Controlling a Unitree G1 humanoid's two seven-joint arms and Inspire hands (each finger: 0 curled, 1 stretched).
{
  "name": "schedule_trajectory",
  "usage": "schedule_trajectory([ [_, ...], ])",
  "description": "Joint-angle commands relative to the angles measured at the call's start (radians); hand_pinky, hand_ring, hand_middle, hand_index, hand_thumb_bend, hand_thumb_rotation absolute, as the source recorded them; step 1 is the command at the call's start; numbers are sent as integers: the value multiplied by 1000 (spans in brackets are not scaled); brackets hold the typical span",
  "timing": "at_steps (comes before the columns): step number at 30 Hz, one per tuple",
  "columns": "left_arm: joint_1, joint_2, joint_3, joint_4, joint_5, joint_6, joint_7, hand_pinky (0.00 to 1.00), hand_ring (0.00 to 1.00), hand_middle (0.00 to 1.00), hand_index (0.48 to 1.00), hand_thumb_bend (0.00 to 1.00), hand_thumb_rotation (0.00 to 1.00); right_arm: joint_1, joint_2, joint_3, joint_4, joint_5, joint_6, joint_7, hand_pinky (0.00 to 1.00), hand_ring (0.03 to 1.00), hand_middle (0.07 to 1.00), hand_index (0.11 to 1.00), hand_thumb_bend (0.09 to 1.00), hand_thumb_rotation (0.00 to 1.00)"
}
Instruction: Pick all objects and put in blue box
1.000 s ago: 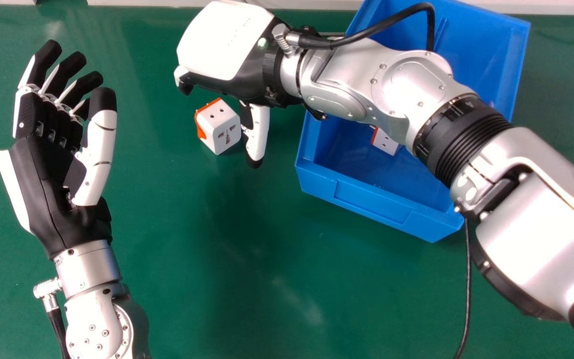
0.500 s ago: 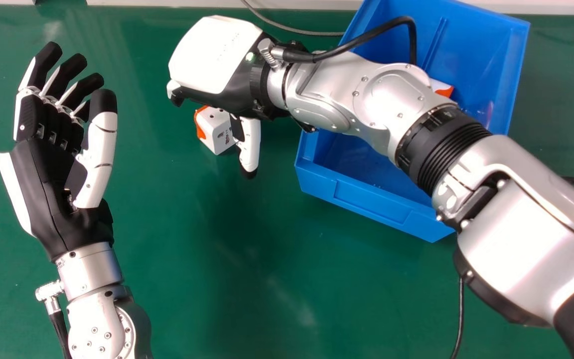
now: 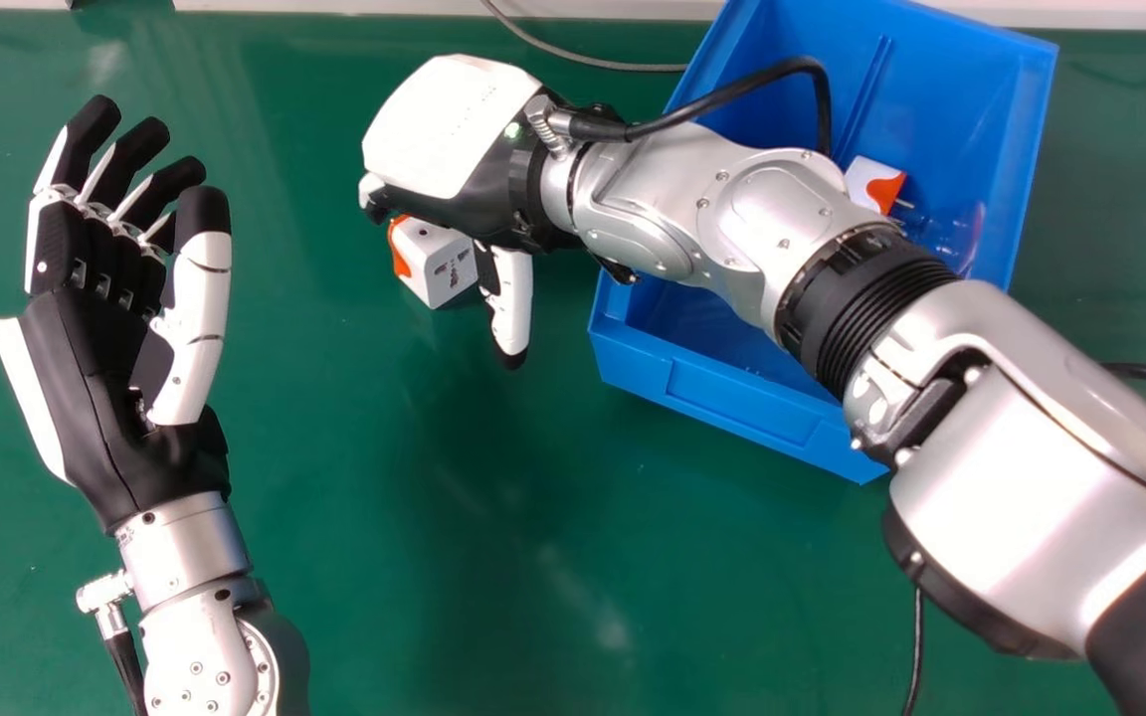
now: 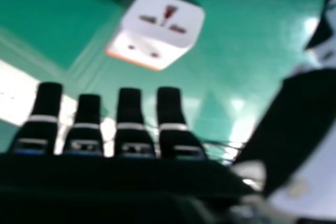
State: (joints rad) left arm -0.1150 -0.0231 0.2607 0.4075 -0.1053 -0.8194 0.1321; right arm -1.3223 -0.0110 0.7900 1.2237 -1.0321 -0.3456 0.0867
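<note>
A white, cube-shaped adapter (image 3: 442,267) with an orange edge, socket slots on 1 face and 2 round holes on another, sits on the green surface, left of the open blue box (image 3: 722,391) and apart from it. A white-and-orange plug (image 3: 867,181), metal pins showing, lies inside the angled box, partly hidden.

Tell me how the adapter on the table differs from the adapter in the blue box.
The table adapter shows socket slots; the boxed adapter shows metal pins. The table adapter sits near the right robot hand, not yet boxed; the boxed adapter lies inside the blue box. Both are white with orange.
</note>
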Motion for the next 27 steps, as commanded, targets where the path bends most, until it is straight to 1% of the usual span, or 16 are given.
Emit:
schedule_trajectory([
  [1,9,-5,-5,-31,21,-23,2,645,703,769,793,641,395,-54,6,0,7,12,16,-15,794,892,856,833,899,335],
  [2,11,-5,-6,-33,21,-23,2,645,703,768,792,641,395,-54,6,0,12,13,18,-19,778,887,852,825,903,337],
  [5,15,-6,-7,-35,11,-23,-3,649,704,767,791,635,394,-54,11,4,29,12,33,-22,749,868,843,813,909,340],
  [10,16,-10,-6,-34,21,-29,3,653,704,766,791,632,392,-50,18,5,43,18,41,-14,723,852,836,805,910,350],
  [13,18,-11,-5,-32,17,-28,1,653,704,766,792,630,391,-49,26,0,50,27,44,2,714,850,835,803,910,351],
  [17,20,-15,-5,-39,14,-25,3,655,704,766,793,626,392,-48,37,-2,59,35,47,14,698,825,831,805,902,339],
  [19,21,-17,-4,-40,17,-26,6,655,704,765,793,627,392,-51,42,-3,62,38,45,25,694,825,833,804,900,336],
  [23,24,-22,-5,-48,28,-24,12,652,702,763,792,629,390,-53,49,-4,67,45,50,35,696,833,843,807,895,331],
  [25,27,-24,-6,-51,25,-24,10,651,702,763,793,630,391,-53,51,-5,69,49,52,38,694,829,844,810,891,323],
  [27,29,-27,-5,-53,26,-24,13,651,703,764,793,630,391,-55,54,-5,70,56,54,48,690,826,843,812,890,319],
])
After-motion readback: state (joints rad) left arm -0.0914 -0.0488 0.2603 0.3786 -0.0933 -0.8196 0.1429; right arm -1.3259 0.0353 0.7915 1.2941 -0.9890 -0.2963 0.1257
